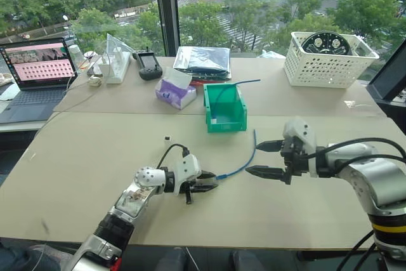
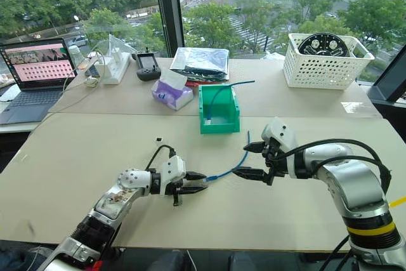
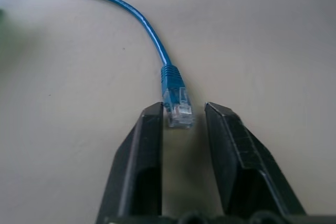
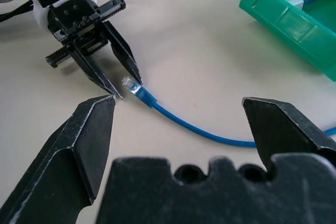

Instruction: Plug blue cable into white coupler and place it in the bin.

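Left wrist view gives the clearest answer about the step in hand: the left claw [image 3: 181,121] has its two black fingers [image 3: 144,145] apart, one on each side of the clear plug [image 3: 178,109] of the blue cable [image 3: 144,22]. One finger looks to be touching the plug, while a gap is open at the other, so I judge the plug is framed but not yet gripped. The cable lies flat on the worktop [image 1: 95,169] and curves away toward the green bin [image 1: 226,124], which stands a little further back and already has a second blue cord in it. The right claw [image 1: 252,158] hangs above the middle of the cable with its fingers wide apart and holds nothing. The small white coupler [image 1: 167,138] sits alone on the worktop, apart from both claws and well short of the bin. So the task is at its first step, the pick-up of the cable. The next move calls for closing the left claw squarely on the plug body, leaving the plug tip free. After that the right claw must take over the cable and the left claw must fetch the coupler, which is very small and may slip away.
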